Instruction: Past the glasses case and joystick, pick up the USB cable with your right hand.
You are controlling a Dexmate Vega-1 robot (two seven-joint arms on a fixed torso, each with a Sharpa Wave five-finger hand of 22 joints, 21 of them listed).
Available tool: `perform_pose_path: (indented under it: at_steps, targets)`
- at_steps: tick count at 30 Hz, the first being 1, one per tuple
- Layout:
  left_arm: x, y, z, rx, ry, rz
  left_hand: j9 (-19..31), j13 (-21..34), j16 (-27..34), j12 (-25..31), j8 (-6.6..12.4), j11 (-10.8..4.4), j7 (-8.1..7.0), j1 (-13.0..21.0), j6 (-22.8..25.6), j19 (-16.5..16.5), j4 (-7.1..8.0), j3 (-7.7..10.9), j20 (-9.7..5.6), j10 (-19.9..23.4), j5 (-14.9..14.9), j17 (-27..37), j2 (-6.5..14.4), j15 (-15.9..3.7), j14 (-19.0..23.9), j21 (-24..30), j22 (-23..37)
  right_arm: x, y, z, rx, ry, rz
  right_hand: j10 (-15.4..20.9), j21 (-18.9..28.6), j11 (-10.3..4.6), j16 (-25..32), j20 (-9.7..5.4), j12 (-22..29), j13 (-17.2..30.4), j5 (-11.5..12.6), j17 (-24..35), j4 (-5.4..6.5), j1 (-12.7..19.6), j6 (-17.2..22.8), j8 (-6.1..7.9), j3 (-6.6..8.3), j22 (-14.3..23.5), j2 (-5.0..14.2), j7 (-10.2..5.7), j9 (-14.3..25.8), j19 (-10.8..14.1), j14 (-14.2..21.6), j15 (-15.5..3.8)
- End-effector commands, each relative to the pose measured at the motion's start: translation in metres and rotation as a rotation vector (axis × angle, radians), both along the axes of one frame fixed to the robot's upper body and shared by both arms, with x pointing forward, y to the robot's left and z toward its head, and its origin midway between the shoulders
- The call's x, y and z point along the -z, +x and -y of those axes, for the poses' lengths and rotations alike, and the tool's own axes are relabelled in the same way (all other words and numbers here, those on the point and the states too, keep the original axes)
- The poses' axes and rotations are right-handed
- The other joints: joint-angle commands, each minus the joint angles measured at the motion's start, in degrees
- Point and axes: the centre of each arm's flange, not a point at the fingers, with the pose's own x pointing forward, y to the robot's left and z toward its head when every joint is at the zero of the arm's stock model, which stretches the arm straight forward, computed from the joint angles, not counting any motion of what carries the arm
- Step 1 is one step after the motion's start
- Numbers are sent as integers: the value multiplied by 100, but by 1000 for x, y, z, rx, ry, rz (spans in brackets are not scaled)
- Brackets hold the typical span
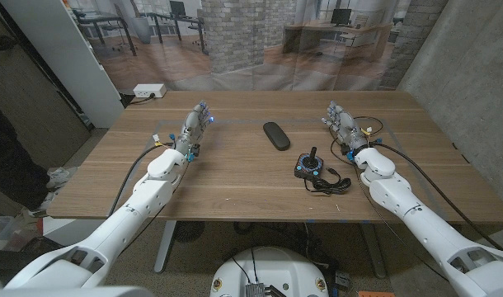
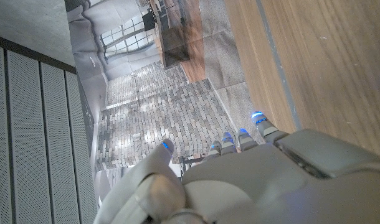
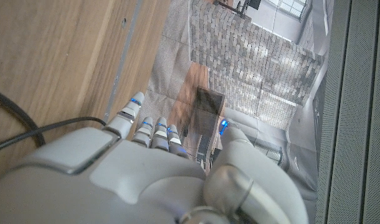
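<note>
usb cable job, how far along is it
Done: the right robot hand stands past the black oval glasses case and the black joystick, next to the thin black USB cable. In hand: nothing; its fingers look apart and empty. Left: close on the cable and lift it. The left robot hand waits, empty.

Place: robot test room, lab-like, dressed up as an office.
Backdrop: printed sheet (image 1: 260,41) hung behind, picturing brick pillar, office desks, monitors, wood floor.
Walls: plain grey concrete (image 1: 466,74) at right, white panel (image 1: 62,58) at left.
Furniture: single wooden desk (image 1: 235,177) on metal legs.
Wiring: white power strip (image 1: 149,91) on far left edge of the desk.
</note>
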Motion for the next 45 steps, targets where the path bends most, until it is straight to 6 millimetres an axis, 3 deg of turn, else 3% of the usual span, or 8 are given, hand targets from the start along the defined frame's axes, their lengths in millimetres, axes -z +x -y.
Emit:
perform_pose_path:
  at_steps: [1, 20, 45]
  targets:
    - [-11, 0, -9, -10, -37, 22, 9, 22, 35, 25, 40, 2, 6, 44, -39, -44, 2, 46, 7, -66, 35, 24, 214, 9, -55, 30, 28, 2, 1, 1, 16, -54, -13, -1, 37, 52, 45, 5, 29, 15, 26, 8, -10, 55, 5, 30, 33, 23, 16, 44, 12, 35, -9, 51]
    - [-7, 0, -13, -14, -48, 17, 10, 22, 35, 27, 39, -7, 6, 36, -38, -33, -1, 58, 0, -54, 31, 24, 210, 14, -47, 12, 29, -5, -3, 0, 31, -76, 4, 3, 35, 54, 44, 8, 31, 16, 24, 10, -47, 77, 2, 28, 15, 24, 42, 47, 14, 38, -7, 59]
    - [-5, 2, -14, -16, -55, 14, 10, 22, 33, 23, 40, -6, 2, 28, -31, -24, -5, 69, 3, -59, 26, 23, 200, 10, -45, -10, 30, -37, -15, 5, 113, -184, 73, 15, 38, 65, 45, 5, 34, 17, 25, 10, -114, 124, 15, 32, -7, 25, 70, 47, 16, 58, 3, 68]
